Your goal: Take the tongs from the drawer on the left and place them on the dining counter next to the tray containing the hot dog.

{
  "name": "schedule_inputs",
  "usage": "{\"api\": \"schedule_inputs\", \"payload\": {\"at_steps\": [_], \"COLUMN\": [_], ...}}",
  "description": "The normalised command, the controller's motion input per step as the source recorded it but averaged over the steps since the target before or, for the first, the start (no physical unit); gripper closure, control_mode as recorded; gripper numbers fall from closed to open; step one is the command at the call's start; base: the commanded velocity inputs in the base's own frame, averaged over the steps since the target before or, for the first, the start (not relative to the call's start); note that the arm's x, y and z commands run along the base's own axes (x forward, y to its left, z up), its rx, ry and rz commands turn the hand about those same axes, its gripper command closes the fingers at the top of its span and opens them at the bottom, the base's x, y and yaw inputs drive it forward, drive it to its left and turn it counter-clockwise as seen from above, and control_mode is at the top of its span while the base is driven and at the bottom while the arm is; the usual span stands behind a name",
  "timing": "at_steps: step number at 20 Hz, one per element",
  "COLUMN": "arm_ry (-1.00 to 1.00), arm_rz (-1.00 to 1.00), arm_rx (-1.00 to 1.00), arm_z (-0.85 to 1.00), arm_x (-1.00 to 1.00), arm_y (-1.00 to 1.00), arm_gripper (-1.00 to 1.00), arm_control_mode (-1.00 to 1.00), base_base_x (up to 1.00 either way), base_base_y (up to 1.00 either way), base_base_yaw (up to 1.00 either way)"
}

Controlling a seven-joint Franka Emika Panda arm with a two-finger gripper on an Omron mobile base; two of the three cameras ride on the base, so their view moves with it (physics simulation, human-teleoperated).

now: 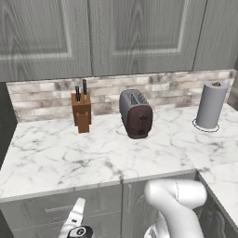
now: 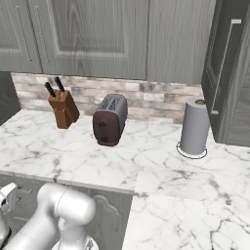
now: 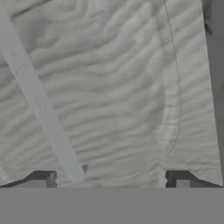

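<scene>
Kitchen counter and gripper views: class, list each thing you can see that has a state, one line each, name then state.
drawer: shut, front flush under the counter.
drawer handle: close before the gripper, not gripped.
gripper: open, holding nothing.
toaster: upright, slots empty.
knife block: upright, two knives in it.
paper towel roll: upright on its holder.
upper cabinet doors: shut.

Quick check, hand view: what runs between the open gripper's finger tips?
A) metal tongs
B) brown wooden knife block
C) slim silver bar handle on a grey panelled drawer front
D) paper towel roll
C: the slim silver bar handle crosses the grey recessed-panel drawer front diagonally and ends between the gripper finger tips, which stand wide apart.
</scene>
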Motion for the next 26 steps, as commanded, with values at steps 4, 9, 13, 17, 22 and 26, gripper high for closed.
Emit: {"api": "schedule_inputs", "payload": {"at_steps": [4,9,13,17,22,26], "arm_ry": [0.0,0.0,0.0,0.0,0.01,0.08], "arm_rz": [0.0,0.0,0.0,0.0,0.0,0.0], "arm_rx": [-0.02,-0.03,0.0,0.0,0.0,0.0], "arm_z": [-0.39,-0.44,-0.36,-0.38,-0.27,-0.02], "arm_x": [0.45,0.44,0.5,0.57,0.58,0.52], "arm_y": [0.12,0.18,0.27,0.31,0.18,0.0], "arm_gripper": [-1.0,-1.0,-1.0,-1.0,1.0,1.0], "arm_control_mode": [-1.0,-1.0,-1.0,-1.0,-1.0,-1.0], "base_base_x": [0.0,0.0,0.0,0.0,0.0,0.0], "base_base_y": [0.0,0.0,0.0,0.0,0.0,0.0], "base_base_yaw": [0.0,0.0,0.0,0.0,0.0,0.0]}}
